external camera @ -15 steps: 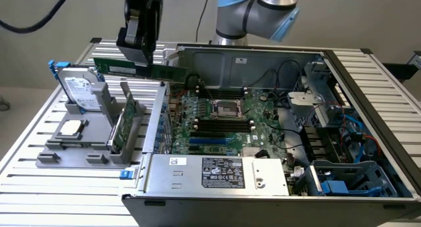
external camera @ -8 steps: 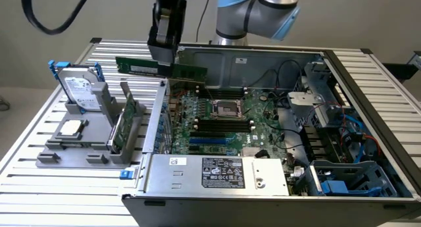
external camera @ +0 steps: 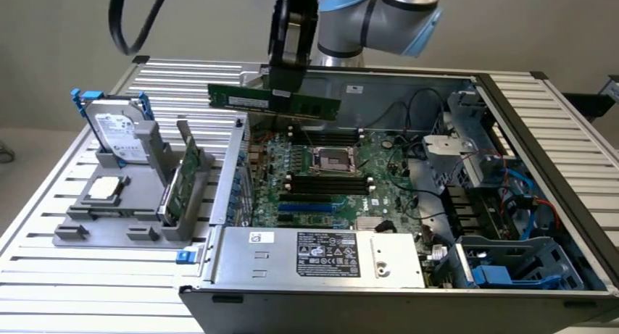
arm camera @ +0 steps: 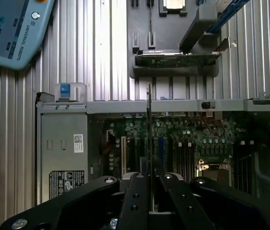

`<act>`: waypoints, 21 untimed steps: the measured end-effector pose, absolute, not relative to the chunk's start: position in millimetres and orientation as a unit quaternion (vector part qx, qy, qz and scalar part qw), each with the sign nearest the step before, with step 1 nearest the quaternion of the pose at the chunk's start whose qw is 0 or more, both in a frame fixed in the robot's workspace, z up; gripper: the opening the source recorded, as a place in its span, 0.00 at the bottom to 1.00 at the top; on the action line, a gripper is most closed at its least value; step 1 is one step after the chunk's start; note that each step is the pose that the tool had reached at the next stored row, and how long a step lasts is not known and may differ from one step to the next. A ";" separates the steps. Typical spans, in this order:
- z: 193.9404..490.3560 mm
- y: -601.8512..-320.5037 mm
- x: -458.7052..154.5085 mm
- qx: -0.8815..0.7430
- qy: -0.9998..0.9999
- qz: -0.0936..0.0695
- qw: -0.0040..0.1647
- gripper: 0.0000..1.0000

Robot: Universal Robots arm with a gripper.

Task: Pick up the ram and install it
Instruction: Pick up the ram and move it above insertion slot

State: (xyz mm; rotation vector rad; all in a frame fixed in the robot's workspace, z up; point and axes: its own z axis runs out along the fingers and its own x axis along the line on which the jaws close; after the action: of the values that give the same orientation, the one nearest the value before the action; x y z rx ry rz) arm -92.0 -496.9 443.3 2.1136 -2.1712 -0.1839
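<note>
Clenching the ram [external camera: 242,100] by its top edge, the gripper [external camera: 287,90] hangs above the open case [external camera: 406,309] — motherboard [external camera: 334,178] below.

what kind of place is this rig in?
Probably a robotics lab bench for PC assembly: an open computer case on a slatted aluminium table, a grey parts fixture holding a hard drive, and a Universal Robots teach pendant.

We see arm [external camera: 387,8] cut off by picture's upper edge. Ram [external camera: 237,98]: middle hidden behind gripper [external camera: 287,93]. Pendant [arm camera: 10,28] cropped at frame edge. Power supply label [external camera: 329,251]: print too small, we cannot read it.
</note>
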 end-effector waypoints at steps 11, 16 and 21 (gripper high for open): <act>435.7 -479.8 -52.8 0.695 -0.714 -0.060 0.053 0.14; 427.5 -469.6 -43.7 0.695 -0.714 -0.061 0.052 0.14; 424.1 -467.2 -40.8 0.698 -0.712 -0.061 0.046 0.14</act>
State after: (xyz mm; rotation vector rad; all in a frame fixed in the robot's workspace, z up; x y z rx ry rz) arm -40.8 -467.2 424.1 2.1317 -2.1733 -0.1871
